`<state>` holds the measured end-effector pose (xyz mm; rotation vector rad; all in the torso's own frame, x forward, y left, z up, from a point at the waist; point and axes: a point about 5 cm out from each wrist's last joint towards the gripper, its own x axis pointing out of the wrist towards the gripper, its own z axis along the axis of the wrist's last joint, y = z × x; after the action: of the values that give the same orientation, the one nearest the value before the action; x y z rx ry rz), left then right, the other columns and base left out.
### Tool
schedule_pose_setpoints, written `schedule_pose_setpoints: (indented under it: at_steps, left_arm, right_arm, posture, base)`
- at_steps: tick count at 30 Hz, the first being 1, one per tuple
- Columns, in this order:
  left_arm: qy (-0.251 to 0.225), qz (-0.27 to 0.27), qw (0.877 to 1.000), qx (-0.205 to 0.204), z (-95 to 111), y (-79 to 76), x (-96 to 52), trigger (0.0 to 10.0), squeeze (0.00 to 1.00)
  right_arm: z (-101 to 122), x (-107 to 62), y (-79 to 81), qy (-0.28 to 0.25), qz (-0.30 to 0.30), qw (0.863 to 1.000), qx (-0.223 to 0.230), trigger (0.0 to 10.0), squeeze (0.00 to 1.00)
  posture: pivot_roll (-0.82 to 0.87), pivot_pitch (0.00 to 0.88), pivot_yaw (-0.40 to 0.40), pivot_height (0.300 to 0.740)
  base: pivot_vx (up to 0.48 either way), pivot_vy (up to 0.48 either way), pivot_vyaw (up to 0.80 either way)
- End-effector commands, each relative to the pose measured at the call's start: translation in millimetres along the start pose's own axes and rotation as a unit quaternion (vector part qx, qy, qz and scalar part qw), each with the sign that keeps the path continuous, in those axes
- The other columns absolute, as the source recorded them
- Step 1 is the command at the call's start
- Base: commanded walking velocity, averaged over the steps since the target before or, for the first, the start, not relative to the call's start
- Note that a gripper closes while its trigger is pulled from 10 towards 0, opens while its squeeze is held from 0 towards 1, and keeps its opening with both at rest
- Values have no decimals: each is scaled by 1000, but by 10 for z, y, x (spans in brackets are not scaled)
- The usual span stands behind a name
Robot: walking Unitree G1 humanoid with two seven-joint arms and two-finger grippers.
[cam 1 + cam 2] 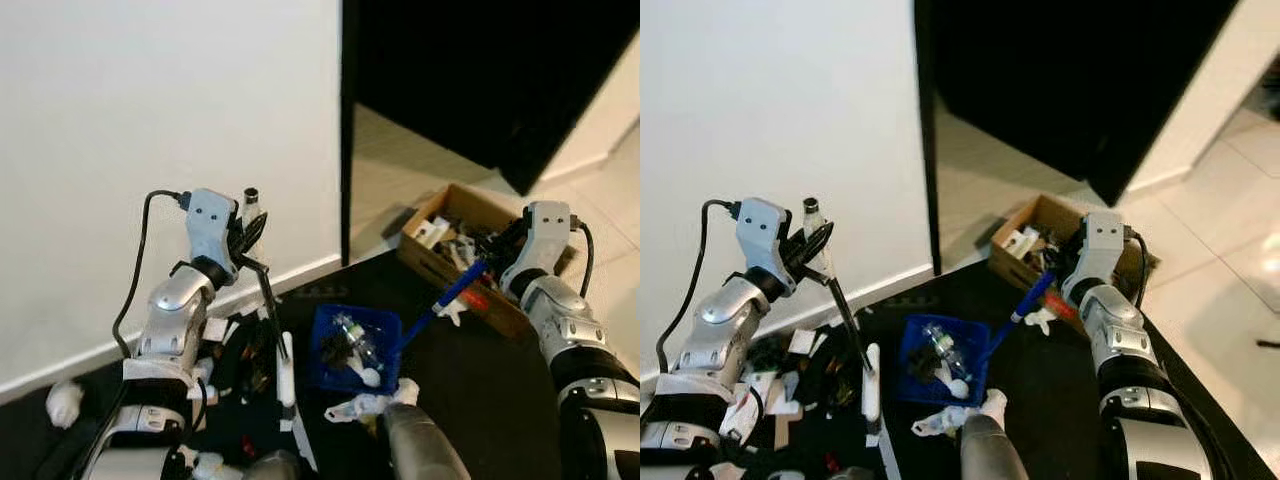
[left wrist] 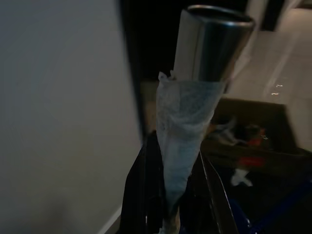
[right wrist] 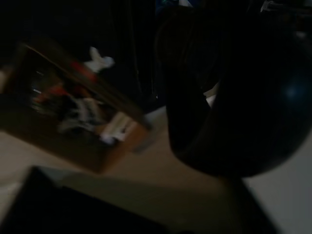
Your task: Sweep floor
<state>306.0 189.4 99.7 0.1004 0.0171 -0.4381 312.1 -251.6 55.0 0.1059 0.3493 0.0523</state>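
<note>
One broom [image 1: 270,300] clamped in left gripper [image 1: 245,235], one blue dustpan [image 1: 355,345] handle in right gripper [image 1: 500,250].

Head cameras look down at the floor; wrist cameras sit close.

Both eye views look steeply down from the head and share the open brown cardboard box of clutter [image 1: 468,250] and blue plastic dustpan [image 1: 940,360]. The left wrist view looks closely along a paper-wrapped metal handle [image 2: 187,141] towards that box; the dim, blurred right wrist view also catches it.

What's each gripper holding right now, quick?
Left gripper: shut on the paper-wrapped broom handle.
Right gripper: shut on the blue plastic dustpan handle.
</note>
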Motion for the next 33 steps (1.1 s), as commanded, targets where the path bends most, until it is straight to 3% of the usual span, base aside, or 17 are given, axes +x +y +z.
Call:
schedule_pose_setpoints:
  at_steps: [1,23,33]
  left_arm:
    - [-5,5,1000,3,21,42,-29,10000,0]
    - [-3,9,1000,10,42,69,18,10000,0]
    - [-2,13,1000,13,29,85,11,10000,0]
  right_arm:
    - [89,17,-4,-20,-4,1000,9,10000,0]
    - [48,-20,-45,-19,-15,1000,12,10000,0]
    - [129,-9,-80,-22,-16,1000,-12,10000,0]
  posture:
    - [17,25,33,740]
    - [10,27,46,740]
    - [6,24,38,740]
  base:
    - [0,0,-800]
    - [0,0,-800]
    - [0,0,-800]
